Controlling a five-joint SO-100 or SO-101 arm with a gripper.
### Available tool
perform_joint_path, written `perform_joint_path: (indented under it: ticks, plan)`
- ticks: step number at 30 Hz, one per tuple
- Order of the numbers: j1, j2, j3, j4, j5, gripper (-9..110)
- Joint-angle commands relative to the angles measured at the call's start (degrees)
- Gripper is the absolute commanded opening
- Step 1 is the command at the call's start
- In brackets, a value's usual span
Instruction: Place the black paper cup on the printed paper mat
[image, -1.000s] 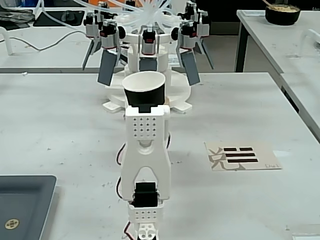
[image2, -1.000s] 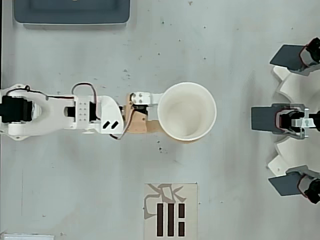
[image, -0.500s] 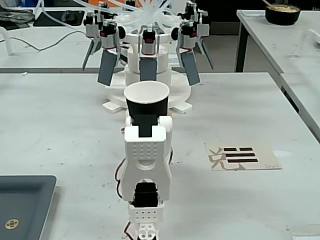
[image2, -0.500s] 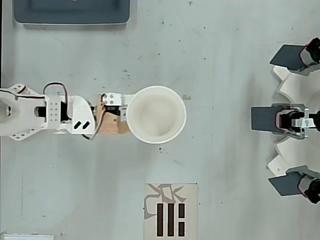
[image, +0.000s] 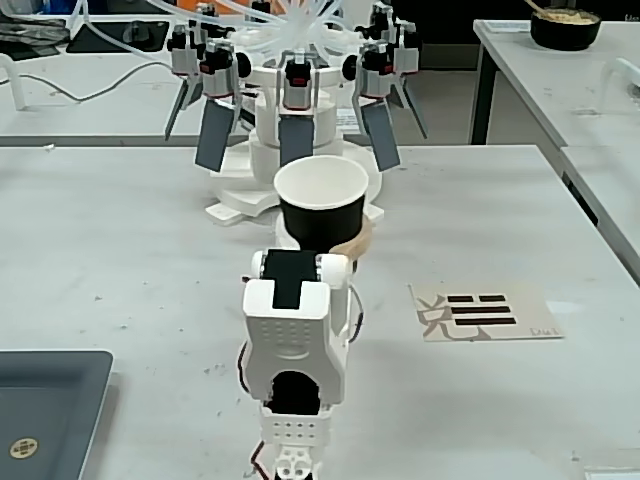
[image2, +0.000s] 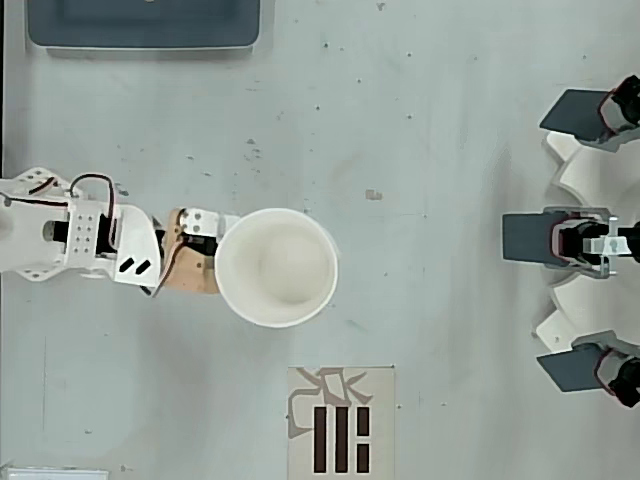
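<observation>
The black paper cup (image: 322, 205) stands upright with its white inside showing, and my gripper (image: 330, 250) is shut on its lower part. A tan finger (image: 355, 243) wraps the cup's right side in the fixed view. From overhead the cup (image2: 276, 266) looks large and covers the fingertips; only the gripper's base (image2: 190, 262) shows to its left. The cup's bottom is clear of the table. The printed paper mat (image: 485, 312) lies flat to the right of my arm in the fixed view. Overhead, the mat (image2: 341, 420) lies just below the cup, apart from it.
A white device with grey paddles (image: 295, 120) stands just behind the cup, at the right edge overhead (image2: 585, 240). A dark grey tray (image: 50, 400) sits at the near left, top left overhead (image2: 145, 25). A dark bowl (image: 565, 25) rests on another table.
</observation>
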Motion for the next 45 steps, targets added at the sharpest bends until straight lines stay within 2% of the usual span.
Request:
perform_joint_path:
  ticks: [1, 16, 23, 45]
  plan:
    - [2.20, 2.11, 1.05, -1.85, 0.79, 7]
    - [10.90, -2.46, -1.05, -3.16, 1.67, 7]
    - [16.26, -8.79, -6.94, -3.96, 2.90, 7]
    - [24.26, -33.75, -33.05, -3.87, 4.48, 6]
